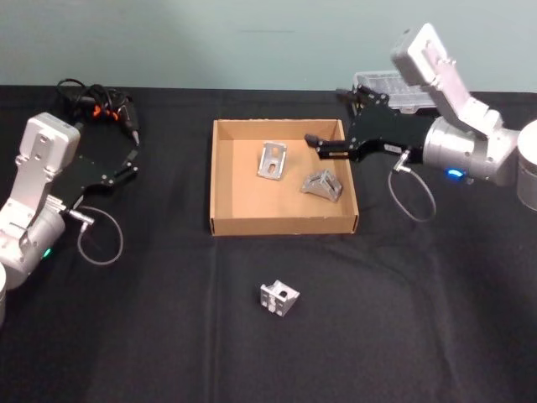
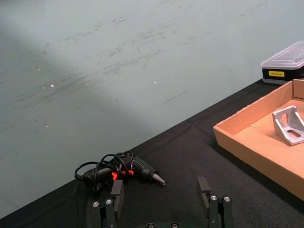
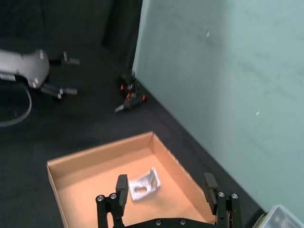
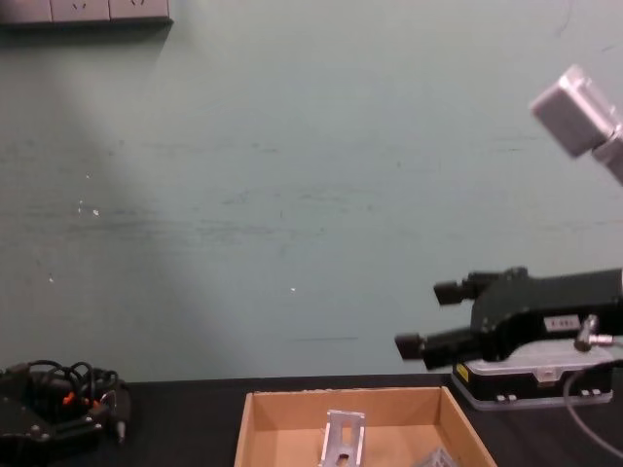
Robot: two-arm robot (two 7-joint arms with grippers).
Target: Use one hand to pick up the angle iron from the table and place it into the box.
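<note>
Over the right side of the box [image 1: 220,180], my right tool [image 1: 317,146] hangs released and empty.
One angle iron [image 1: 278,298] sits on the tabletop [image 1: 168,319] before the box; two other brackets [image 1: 272,159] lie inside. My left tool [image 1: 132,164] is parked far left, released.

Angle irons: three. Two are in the box [image 1: 285,225] at upper centre of the head view, the left iron [image 1: 273,159] and the right iron [image 1: 323,184]. The third iron [image 1: 279,298] is at lower centre on the table [image 1: 126,336].

Box: one. Table: one.

Case [image 1: 382,84]: one, upper right.

Cabled tool [image 1: 96,105]: one, upper left.

Grippers: two, the left gripper [image 1: 132,164] and the right gripper [image 1: 325,117].
</note>
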